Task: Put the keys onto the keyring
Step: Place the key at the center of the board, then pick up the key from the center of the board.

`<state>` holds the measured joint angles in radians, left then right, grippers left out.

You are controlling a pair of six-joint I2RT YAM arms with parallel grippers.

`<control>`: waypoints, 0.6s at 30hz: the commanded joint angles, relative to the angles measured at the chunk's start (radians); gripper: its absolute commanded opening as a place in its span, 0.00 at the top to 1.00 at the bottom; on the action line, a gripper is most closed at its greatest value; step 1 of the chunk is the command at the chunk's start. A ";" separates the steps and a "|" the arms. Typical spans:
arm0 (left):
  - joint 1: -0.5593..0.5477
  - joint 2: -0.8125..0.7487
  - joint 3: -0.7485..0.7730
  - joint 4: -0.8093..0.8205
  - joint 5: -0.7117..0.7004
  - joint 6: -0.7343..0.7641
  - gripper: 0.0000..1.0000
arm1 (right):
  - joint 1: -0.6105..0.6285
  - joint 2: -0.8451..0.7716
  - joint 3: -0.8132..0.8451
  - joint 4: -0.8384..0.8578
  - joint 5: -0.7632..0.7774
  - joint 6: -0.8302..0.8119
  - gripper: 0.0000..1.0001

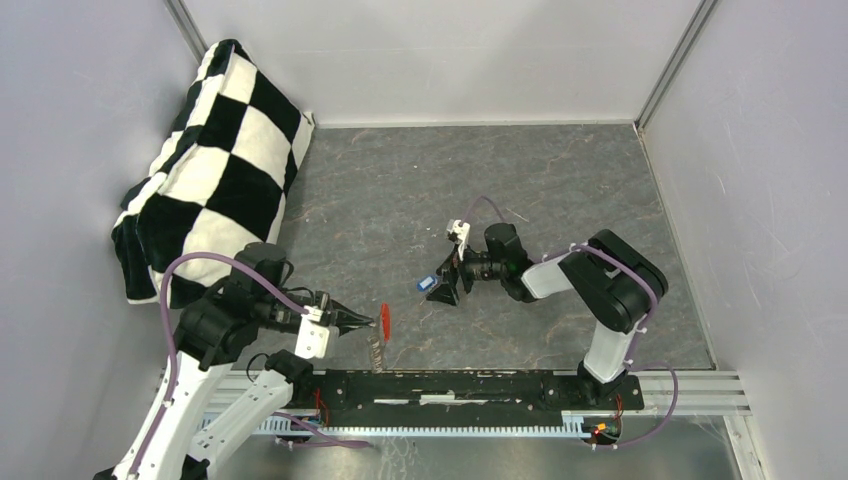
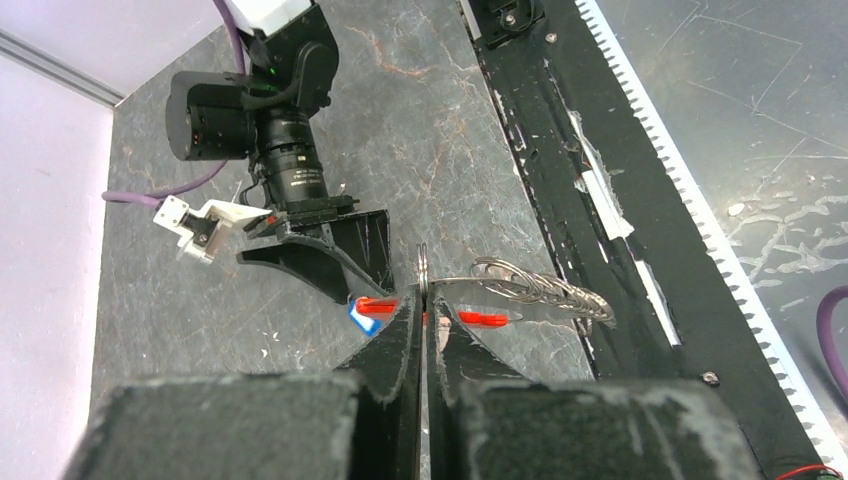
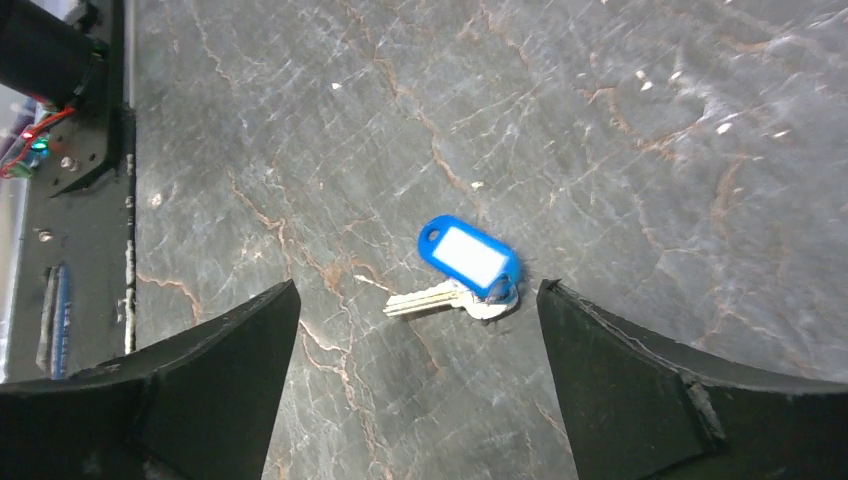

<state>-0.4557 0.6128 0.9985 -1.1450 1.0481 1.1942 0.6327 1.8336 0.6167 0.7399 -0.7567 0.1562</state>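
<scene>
My left gripper (image 1: 368, 322) is shut on the red keyring (image 1: 385, 320), held edge-on well above the table near the front rail. In the left wrist view the keyring (image 2: 483, 319) shows red on both sides of the shut gripper (image 2: 424, 300). A thin metal ring (image 2: 424, 268) stands at the tips and a coiled metal chain (image 2: 545, 287) trails right. My right gripper (image 1: 447, 288) is open over a grey key (image 3: 432, 297) with a blue tag (image 3: 467, 255), lying flat between the spread gripper (image 3: 417, 290) tips. A yellow-capped key is not in view.
A black-and-white checkered cloth (image 1: 210, 170) is piled at the back left corner. The black base rail (image 1: 450, 385) runs along the near edge, below the keyring. White walls close in the grey marbled table (image 1: 560, 180) on three sides.
</scene>
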 commanded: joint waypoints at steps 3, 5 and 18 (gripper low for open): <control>-0.001 -0.005 0.038 0.005 0.012 -0.009 0.98 | -0.002 -0.145 -0.057 -0.057 0.105 -0.090 0.02; -0.002 -0.007 0.040 0.004 0.008 -0.009 0.98 | -0.002 -0.189 -0.073 -0.053 0.122 -0.105 0.02; -0.001 0.009 0.061 0.020 -0.002 -0.014 0.98 | 0.024 -0.295 -0.002 -0.133 0.373 -0.090 0.02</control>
<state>-0.4557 0.6147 1.0180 -1.1503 1.0466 1.1942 0.6327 1.5463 0.5690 0.6701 -0.4858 0.1543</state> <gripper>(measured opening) 0.035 0.979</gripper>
